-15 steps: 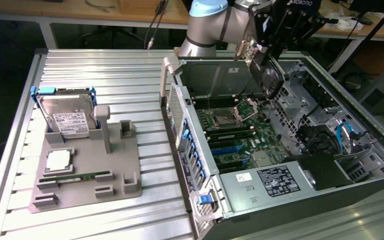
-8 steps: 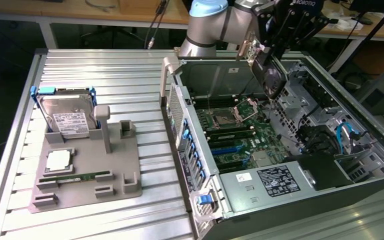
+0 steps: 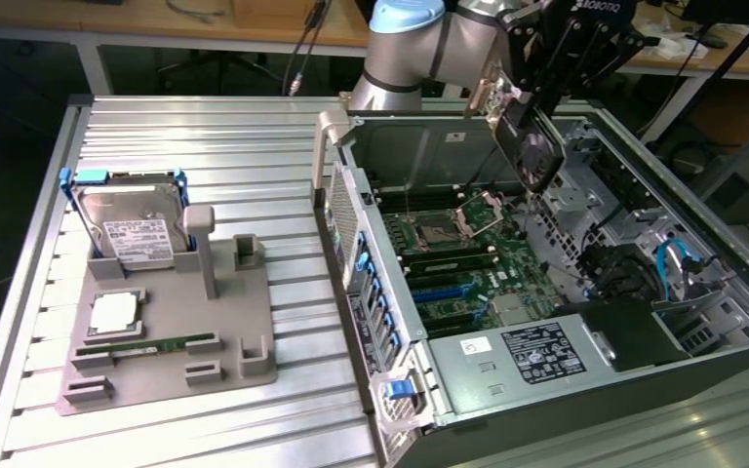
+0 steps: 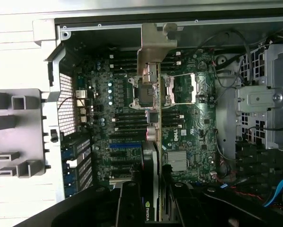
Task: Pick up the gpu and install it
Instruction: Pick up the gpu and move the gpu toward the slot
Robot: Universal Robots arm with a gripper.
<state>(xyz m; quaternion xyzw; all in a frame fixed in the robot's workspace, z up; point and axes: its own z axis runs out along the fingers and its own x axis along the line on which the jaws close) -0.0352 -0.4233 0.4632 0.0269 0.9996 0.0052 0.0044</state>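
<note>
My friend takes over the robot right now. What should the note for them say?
Claw: shut on the gpu, gripping the card on edge.
Where: the gpu hangs in the air inside the open computer case, above the motherboard, with its metal bracket pointing away from the claw.
Done: gpu picked up.
Left: it is not in a slot yet.
</note>
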